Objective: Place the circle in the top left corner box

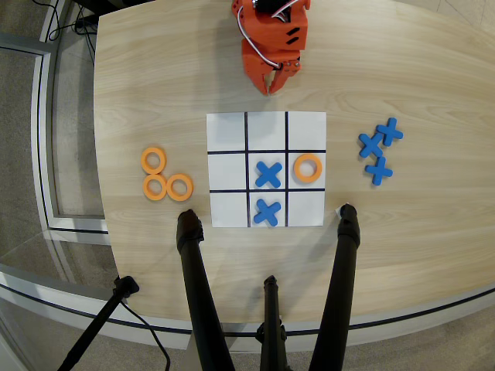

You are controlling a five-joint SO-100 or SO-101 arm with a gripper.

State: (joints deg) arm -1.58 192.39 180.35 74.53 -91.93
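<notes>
Three orange rings lie together on the wood left of the paper grid: one circle (154, 160) above and two more (155, 187) (179, 186) below it. A fourth ring (308, 168) sits in the grid's middle-right cell. The top left corner box (227, 131) is a bare white cell. My orange gripper (271, 85) hangs above the table just beyond the grid's top edge, over the middle column. Its jaws are shut with nothing in them, and it is far from every ring.
Blue X pieces fill the centre cell (268, 175) and the bottom-middle cell (267, 212). Three more X pieces (378, 148) lie right of the grid. Black tripod legs (189, 255) (346, 232) stand at the near table edge, clear of the grid's lower corners.
</notes>
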